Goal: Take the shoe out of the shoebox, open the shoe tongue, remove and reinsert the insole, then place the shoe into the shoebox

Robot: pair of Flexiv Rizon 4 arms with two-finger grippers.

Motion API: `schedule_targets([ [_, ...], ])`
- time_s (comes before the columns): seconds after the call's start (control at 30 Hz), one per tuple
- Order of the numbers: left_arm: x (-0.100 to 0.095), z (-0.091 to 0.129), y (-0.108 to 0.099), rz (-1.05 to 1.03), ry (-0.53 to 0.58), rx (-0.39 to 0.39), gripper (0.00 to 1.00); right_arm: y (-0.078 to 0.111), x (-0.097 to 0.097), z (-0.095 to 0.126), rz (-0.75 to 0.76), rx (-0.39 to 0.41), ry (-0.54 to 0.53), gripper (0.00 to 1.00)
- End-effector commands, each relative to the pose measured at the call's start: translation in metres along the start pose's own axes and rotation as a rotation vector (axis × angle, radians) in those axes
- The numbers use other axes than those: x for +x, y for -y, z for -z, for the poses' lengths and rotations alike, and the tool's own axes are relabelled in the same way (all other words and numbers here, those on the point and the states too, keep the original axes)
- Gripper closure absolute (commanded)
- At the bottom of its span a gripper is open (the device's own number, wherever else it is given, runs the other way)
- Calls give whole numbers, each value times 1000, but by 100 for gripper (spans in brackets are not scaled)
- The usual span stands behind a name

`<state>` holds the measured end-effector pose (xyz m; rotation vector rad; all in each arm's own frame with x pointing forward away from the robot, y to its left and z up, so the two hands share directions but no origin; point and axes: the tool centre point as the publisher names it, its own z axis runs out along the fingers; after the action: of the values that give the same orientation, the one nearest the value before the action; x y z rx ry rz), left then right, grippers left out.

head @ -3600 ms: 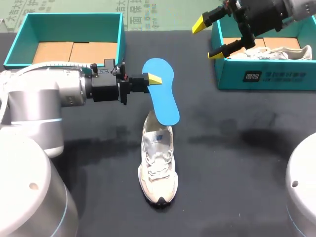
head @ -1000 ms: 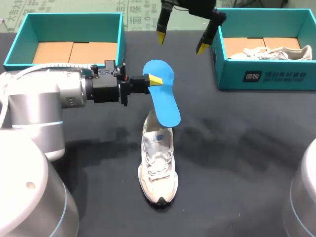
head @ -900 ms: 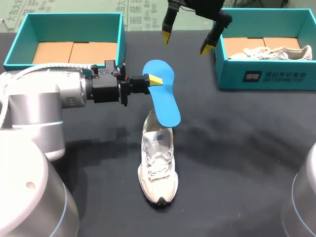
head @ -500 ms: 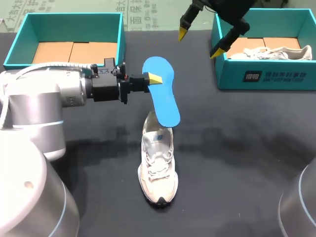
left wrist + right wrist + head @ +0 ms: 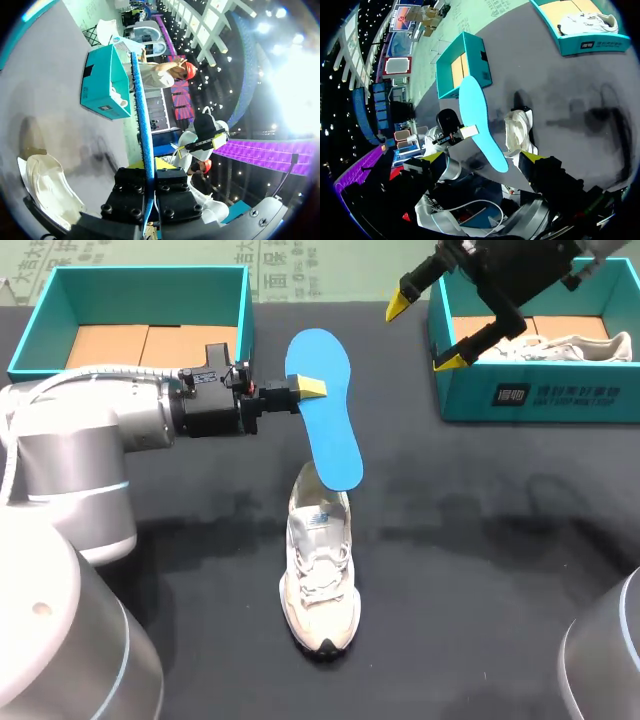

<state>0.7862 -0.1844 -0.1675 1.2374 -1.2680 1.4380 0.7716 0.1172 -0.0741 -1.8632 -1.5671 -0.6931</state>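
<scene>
Plainly, a smooth blue insole [image 5: 327,415] slants above the white laced shoe [image 5: 320,580].

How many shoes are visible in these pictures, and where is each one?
2. One shoe stands on the table, at the lower end of the blue insole. The other shoe lies in the right shoebox. No others show.

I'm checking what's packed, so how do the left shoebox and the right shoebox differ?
The left shoebox is empty, its cardboard floor bare; the right shoebox holds a white shoe. The left shoebox sits at the far left of the table, the right shoebox at its far right. Both are teal, open-topped, with cardboard floors.
</scene>
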Motion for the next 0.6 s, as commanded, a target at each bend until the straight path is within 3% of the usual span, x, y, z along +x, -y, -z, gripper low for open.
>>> schedule_targets([
  [0.03,4,3,0,-49,-10,11,100,3,-10,-5,1,-8,-356,0],
  [0.27,13,8,7,-169,-41,27,100,0,-17,-17,-6,2,-452,0],
  [0.6,32,24,21,-562,-79,47,100,0,-17,-17,-6,2,-452,0],
])
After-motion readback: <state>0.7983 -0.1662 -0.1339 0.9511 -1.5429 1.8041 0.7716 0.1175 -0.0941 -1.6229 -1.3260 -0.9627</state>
